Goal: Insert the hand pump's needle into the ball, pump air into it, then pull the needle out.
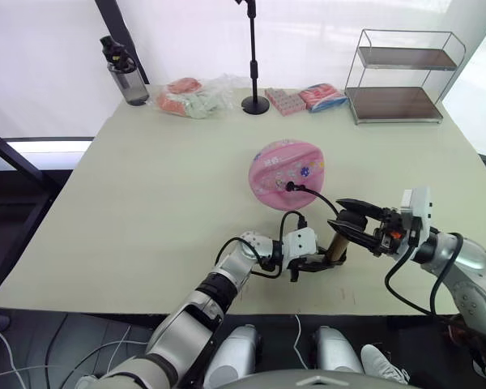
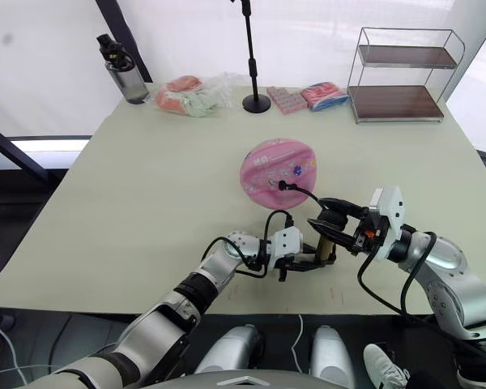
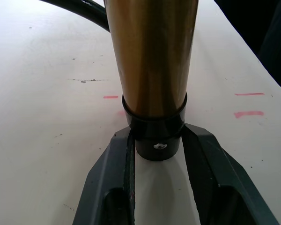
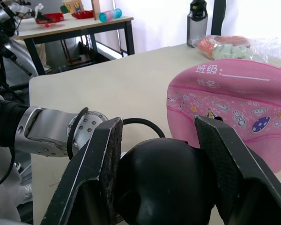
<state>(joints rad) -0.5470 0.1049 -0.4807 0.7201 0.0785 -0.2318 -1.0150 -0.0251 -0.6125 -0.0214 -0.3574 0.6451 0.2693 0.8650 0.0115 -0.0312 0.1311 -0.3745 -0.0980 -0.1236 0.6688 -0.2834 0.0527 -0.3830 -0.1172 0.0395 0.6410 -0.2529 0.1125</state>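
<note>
- While my left gripper (image 1: 314,263) clamps the hand pump (image 1: 335,245) at its base, my right gripper (image 1: 346,219) clamps the T-handle (image 4: 166,180).
- Ball (image 1: 286,173) sits just beyond, hose (image 1: 312,193) plugged in.

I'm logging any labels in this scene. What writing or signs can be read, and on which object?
"班级:" followed by a blank line, printed on the ball.
A second, shorter line of characters just below it on the ball: too small to read.
The packets at the table's far edge: any print is too small to read.
The hand pump: no text visible.
</note>
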